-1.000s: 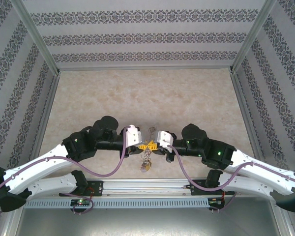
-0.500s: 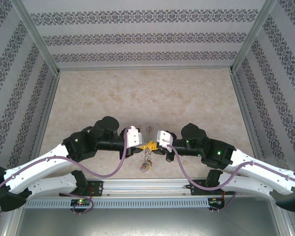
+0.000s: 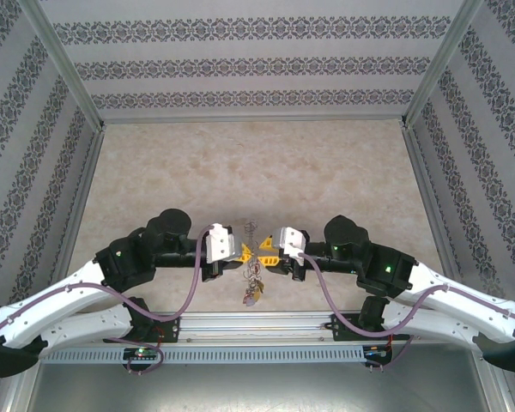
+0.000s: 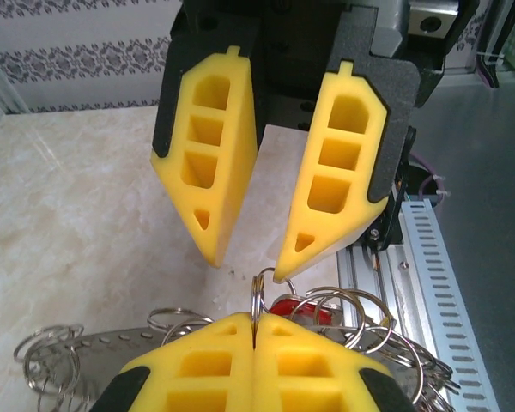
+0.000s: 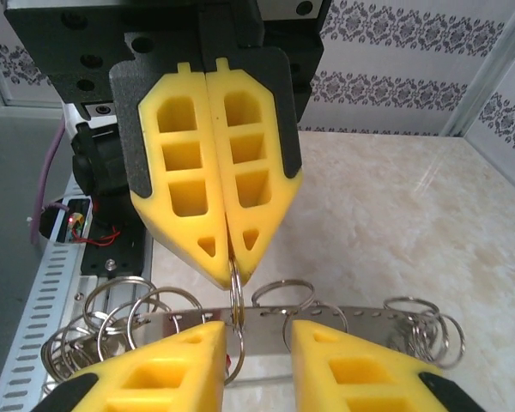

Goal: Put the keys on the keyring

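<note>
The keyring (image 5: pixel 266 319) shows as a perforated silver strip hung with several split rings, held above the table's front edge (image 3: pixel 254 283). My left gripper (image 4: pixel 256 319) is shut on one small upright split ring (image 4: pixel 259 292) of it; the same gripper (image 5: pixel 232 268) faces the right wrist camera, with the ring (image 5: pixel 236 296) hanging from its tips. My right gripper (image 5: pixel 257 330) is open, its fingers either side of that ring without touching it, and it appears again (image 4: pixel 245 268) in the left wrist view. A red tag (image 4: pixel 305 309) of the keys lies just behind the pinched ring; the key's blade is hidden.
The aluminium rail (image 3: pixel 257 326) with its slotted cable duct (image 4: pixel 429 283) runs along the table's near edge, right under the bunch. Beige marble tabletop (image 3: pixel 257 172) stretches away behind the grippers, walled by patterned panels (image 3: pixel 257 60).
The right gripper's jaws have opened off the ring. The left gripper has shut on it, and the left arm has drawn back a little to the left.
</note>
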Controlling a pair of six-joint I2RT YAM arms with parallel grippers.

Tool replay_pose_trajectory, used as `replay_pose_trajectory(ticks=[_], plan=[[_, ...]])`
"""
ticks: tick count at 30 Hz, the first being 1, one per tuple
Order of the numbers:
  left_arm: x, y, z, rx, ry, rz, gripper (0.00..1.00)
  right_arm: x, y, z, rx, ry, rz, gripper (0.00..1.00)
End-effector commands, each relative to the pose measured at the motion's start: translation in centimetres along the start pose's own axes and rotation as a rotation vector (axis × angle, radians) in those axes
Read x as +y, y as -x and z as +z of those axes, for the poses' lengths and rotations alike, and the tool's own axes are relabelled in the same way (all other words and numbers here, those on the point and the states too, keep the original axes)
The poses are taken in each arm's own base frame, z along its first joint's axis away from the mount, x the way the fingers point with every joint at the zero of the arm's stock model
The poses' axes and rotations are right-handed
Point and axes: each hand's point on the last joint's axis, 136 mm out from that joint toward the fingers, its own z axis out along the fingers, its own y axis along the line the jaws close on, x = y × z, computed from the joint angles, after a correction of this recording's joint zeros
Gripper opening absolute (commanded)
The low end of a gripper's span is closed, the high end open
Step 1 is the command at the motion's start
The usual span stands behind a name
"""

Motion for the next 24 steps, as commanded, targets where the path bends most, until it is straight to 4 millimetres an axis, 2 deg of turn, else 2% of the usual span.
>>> replay_pose_trajectory(ticks=[1,8,21,24], plan=[[-0.1,2.6,-0.6,-0.119,-0.001,0.013,0.0,-0.1,1.0,-0.3,-0.04,-0.005,0.009,0.28],[-0.4,4.0,-0.9,-0.233,-0.013,-0.002,0.0,0.5,1.3,-0.1,-0.054,0.032,0.013,0.23],[0.1,4.5,-1.2,-0.328,0.034,0.026,0.0,0.9,1.2,0.0,-0.063,0.058,0.015,0.17],[0.1,4.6,-1.1,-0.337,0.034,0.03,0.0,0.9,1.3,-0.1,-0.066,0.053,0.011,0.13]])
